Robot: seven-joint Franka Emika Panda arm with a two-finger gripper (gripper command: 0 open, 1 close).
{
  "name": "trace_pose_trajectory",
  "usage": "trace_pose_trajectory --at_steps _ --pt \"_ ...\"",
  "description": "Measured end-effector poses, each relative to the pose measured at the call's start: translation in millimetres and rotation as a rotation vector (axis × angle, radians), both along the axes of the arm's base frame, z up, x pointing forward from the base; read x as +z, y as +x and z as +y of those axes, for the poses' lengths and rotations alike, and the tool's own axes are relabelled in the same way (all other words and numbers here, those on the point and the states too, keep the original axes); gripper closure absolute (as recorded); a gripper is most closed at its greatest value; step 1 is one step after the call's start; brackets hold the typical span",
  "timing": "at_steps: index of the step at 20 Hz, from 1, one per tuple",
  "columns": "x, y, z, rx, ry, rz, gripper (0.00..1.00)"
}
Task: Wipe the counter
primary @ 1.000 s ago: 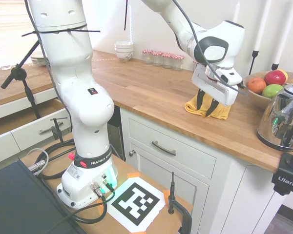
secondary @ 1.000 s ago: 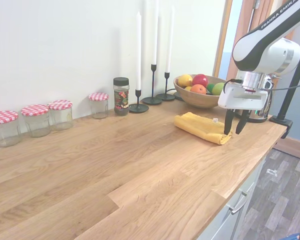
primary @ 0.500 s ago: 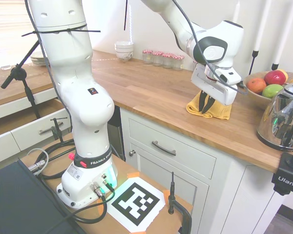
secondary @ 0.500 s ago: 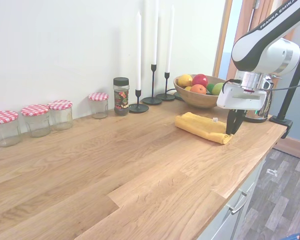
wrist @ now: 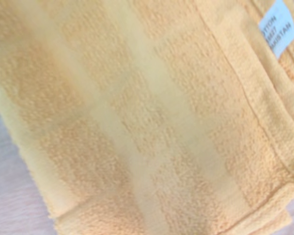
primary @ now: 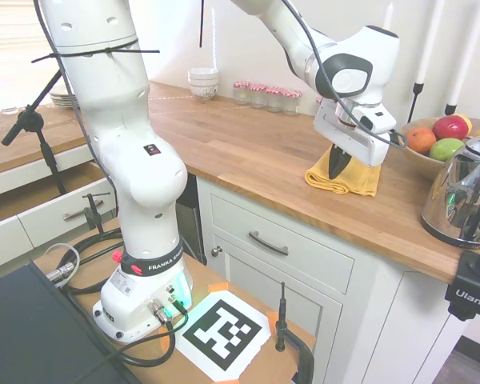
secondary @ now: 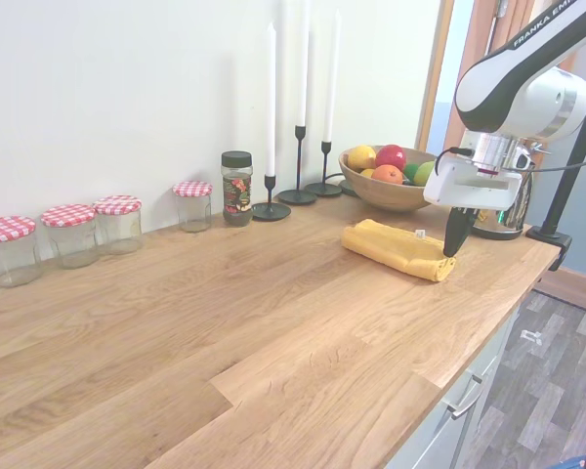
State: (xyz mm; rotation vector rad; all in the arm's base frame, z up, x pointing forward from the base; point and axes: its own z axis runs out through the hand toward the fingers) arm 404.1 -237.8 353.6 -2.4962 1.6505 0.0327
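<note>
Second exterior view: counter (secondary: pixel 225 332) runs lengthwise along wall.

The counter (secondary: pixel 273 322), a long top of warm-brown jointed wooden planks over white cabinets, carries a folded yellow cloth (secondary: pixel 396 249) near its front edge. Along the wall stand four glass jars with red-checked lids (secondary: pixel 117 223), a dark-lidded spice jar (secondary: pixel 237 188), three black candlesticks with tall white candles (secondary: pixel 298 156) and a wooden bowl of fruit (secondary: pixel 386 178). In the first exterior view a shiny kettle (primary: pixel 464 196) stands at the near end beside the bowl, and stacked white bowls (primary: pixel 203 82) sit at the far end.
</note>
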Motion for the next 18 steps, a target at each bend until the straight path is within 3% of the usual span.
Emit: trace_pose_trajectory --at_steps 10,11,18 --pt "2.2 1.1 1.0 0.001 0.005 -0.001 1.0" --pt "2.4 1.2 1.2 0.002 0.006 0.001 0.0" --pt "3.5 2.2 3.8 0.009 0.006 0.001 0.0"
